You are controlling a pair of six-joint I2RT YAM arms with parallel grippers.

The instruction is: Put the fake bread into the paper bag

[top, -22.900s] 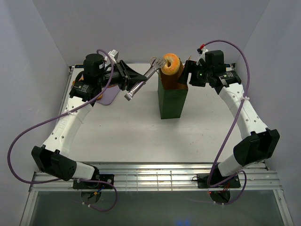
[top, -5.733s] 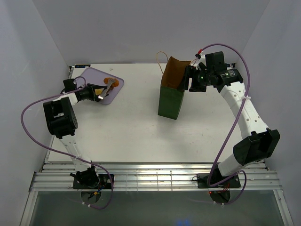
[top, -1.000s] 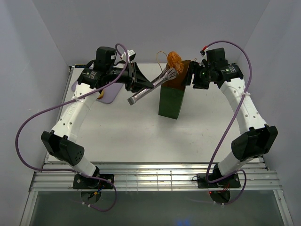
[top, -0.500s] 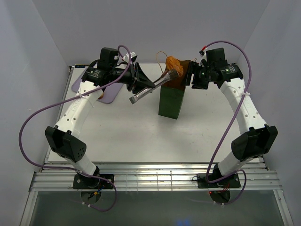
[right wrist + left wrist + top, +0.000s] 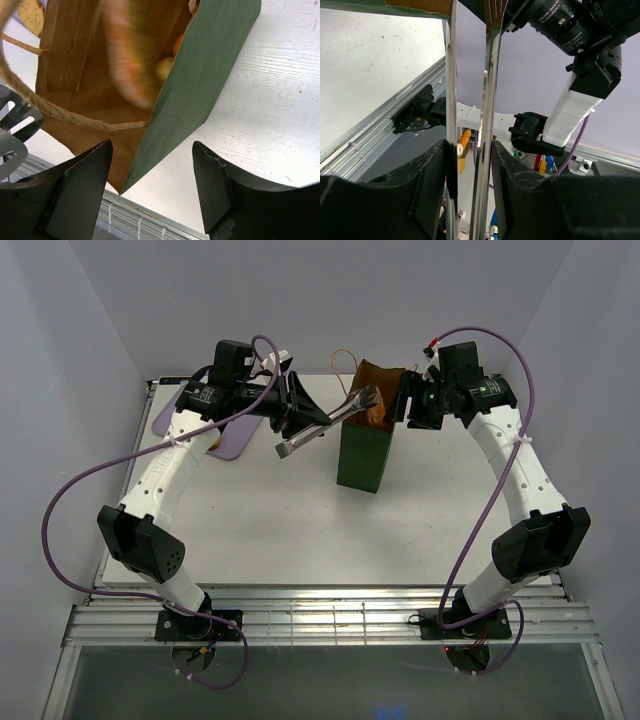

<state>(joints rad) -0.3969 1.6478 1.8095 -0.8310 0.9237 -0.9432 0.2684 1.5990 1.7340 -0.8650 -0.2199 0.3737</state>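
The dark green paper bag [image 5: 360, 455] stands at the back middle of the table, mouth open and brown inside. My left gripper [image 5: 312, 423] is partly open, holding metal tongs [image 5: 345, 410], whose tips hang bare over the bag's mouth. In the left wrist view the two tong blades [image 5: 490, 75] sit between my fingers [image 5: 432, 170]. One piece of fake bread [image 5: 127, 55] shows as an orange-brown blur inside the bag [image 5: 210, 75], above other pieces [image 5: 167, 65] at the bottom. A yellowish slice [image 5: 31, 15] lies beyond the bag. My right gripper [image 5: 403, 400] is open astride the bag's right wall.
A lilac tray [image 5: 232, 445] lies at the back left, partly behind the left arm. The bag's tan string handle [image 5: 65, 115] loops across its mouth. The tong tips [image 5: 15, 125] show at the left of the right wrist view. White walls close in on three sides.
A second ago the tongs held a lumpy bun above the bag's mouth. The blades have since spread and the bun has dropped into the bag. The right arm has barely moved.
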